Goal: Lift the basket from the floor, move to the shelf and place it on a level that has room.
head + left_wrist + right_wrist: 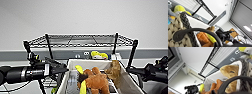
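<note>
Nearest the head camera: the basket (72, 75) sits low in the middle, between the two arms, white lining showing, held up off any surface visible here. Inside it lie an orange-brown plush toy with yellow parts (96, 81) and, toward the right wall, a tan plush toy (113, 70).

Left gripper (61, 69) comes in from the left and meets the basket's left wall at the rim. Left wrist view: the dark loop handle (196, 31) arcs right across the foreground, beside the dark braided rim (184, 21) and cream weave. Fingers are nearly closed, most likely clamped on the handle.

Right gripper (130, 70) reaches in from the right to the basket's right wall. Right wrist view: the other loop handle (233, 80) curves close in front of the lens, with the tan plush toy's head (230, 72) just behind it and the braided rim alongside. Fingers nearly shut, most likely clamped on the handle.

Beyond the basket: the shelf (48, 46), black posts and wire grid. Its top level (82, 40) lies higher than the basket rim and farther from the camera; nothing is seen on it. Basket is in front of the rack, not on any tier.

Behind the basket, a yellow-and-white toy (98, 55) shows between the rear posts.

Farthest: pale wall (82, 15) with a grey band low down.
</note>
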